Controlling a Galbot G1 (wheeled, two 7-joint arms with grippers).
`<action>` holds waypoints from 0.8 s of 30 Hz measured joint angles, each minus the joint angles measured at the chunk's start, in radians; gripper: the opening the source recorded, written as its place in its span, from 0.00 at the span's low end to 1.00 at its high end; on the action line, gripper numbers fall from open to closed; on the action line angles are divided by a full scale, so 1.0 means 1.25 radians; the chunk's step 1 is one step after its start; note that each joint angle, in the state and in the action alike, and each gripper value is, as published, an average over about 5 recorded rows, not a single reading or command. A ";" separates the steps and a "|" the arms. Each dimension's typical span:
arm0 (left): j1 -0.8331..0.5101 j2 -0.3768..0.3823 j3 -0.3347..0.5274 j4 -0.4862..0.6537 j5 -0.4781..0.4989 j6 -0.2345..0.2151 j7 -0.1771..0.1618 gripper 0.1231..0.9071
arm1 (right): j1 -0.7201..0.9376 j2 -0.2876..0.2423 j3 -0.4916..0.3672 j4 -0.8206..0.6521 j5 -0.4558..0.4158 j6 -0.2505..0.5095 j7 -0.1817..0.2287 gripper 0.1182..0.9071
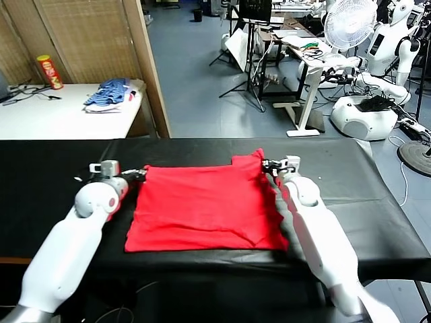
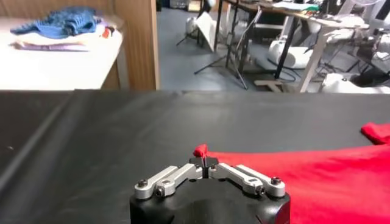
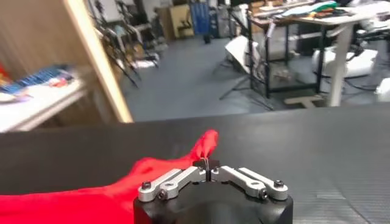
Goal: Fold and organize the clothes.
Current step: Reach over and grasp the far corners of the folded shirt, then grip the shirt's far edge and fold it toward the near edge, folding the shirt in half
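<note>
A bright red T-shirt (image 1: 202,205) lies spread on the black table (image 1: 60,168), partly folded, with one corner sticking up at the far right. My left gripper (image 1: 139,173) is at the shirt's far left corner, shut on a pinch of the red cloth (image 2: 200,150). At the far right corner, my right gripper (image 1: 267,163) is shut on the raised red tip (image 3: 206,143). In the wrist views both grippers (image 2: 205,165) (image 3: 208,168) have their jaws pressed together with cloth poking out beyond them. The shirt's print and tag are hidden.
A white side table (image 1: 60,118) at the back left holds a bluish pile of clothes (image 1: 108,94) and a red can (image 1: 48,71). A wooden post (image 1: 151,67) stands beside it. Desks, a fan (image 1: 350,23) and other robots (image 1: 367,108) fill the room behind.
</note>
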 joint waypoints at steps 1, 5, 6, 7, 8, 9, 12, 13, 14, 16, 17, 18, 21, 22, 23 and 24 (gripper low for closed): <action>0.017 0.008 -0.006 -0.021 -0.002 0.002 -0.004 0.01 | -0.017 -0.013 0.004 0.028 0.010 -0.007 0.005 0.00; 0.091 0.038 -0.030 -0.100 -0.009 0.005 -0.014 0.01 | -0.080 -0.058 0.019 0.128 0.029 -0.044 0.033 0.00; 0.108 0.045 -0.035 -0.120 -0.009 0.004 -0.016 0.01 | -0.094 -0.066 0.022 0.149 0.030 -0.055 0.041 0.00; 0.125 0.051 -0.040 -0.138 -0.009 0.004 -0.019 0.01 | -0.107 -0.074 0.025 0.168 0.031 -0.065 0.047 0.00; 0.142 0.057 -0.045 -0.156 -0.008 0.003 -0.021 0.01 | -0.121 -0.080 0.028 0.186 0.032 -0.074 0.053 0.00; 0.157 0.063 -0.050 -0.174 -0.007 0.002 -0.023 0.01 | -0.134 -0.086 0.031 0.204 0.033 -0.084 0.058 0.00; 0.200 0.076 -0.065 -0.217 -0.004 0.000 -0.024 0.01 | -0.175 -0.098 0.037 0.248 0.034 -0.110 0.064 0.00; 0.213 0.080 -0.070 -0.229 -0.003 -0.001 -0.023 0.01 | -0.189 -0.101 0.038 0.262 0.033 -0.119 0.065 0.00; 0.225 0.083 -0.075 -0.240 -0.001 -0.001 -0.022 0.01 | -0.204 -0.103 0.038 0.274 0.032 -0.128 0.065 0.00; 0.248 0.088 -0.085 -0.258 0.006 -0.001 -0.019 0.01 | -0.232 -0.105 0.038 0.296 0.027 -0.146 0.066 0.00; 0.258 0.090 -0.089 -0.264 0.010 -0.002 -0.017 0.01 | -0.245 -0.106 0.039 0.306 0.022 -0.155 0.066 0.00; 0.268 0.091 -0.092 -0.270 0.016 -0.002 -0.016 0.01 | -0.258 -0.107 0.039 0.316 0.018 -0.163 0.068 0.00; 0.297 0.091 -0.100 -0.282 0.034 -0.003 -0.011 0.01 | -0.290 -0.110 0.041 0.339 0.005 -0.178 0.075 0.00; 0.306 0.091 -0.102 -0.286 0.041 -0.003 -0.010 0.01 | -0.299 -0.110 0.042 0.345 0.001 -0.180 0.077 0.00; 0.316 0.091 -0.104 -0.290 0.047 -0.004 -0.009 0.01 | -0.306 -0.111 0.042 0.350 -0.002 -0.180 0.078 0.00; 0.326 0.091 -0.106 -0.294 0.054 -0.005 -0.008 0.01 | -0.313 -0.111 0.043 0.353 -0.006 -0.180 0.078 0.00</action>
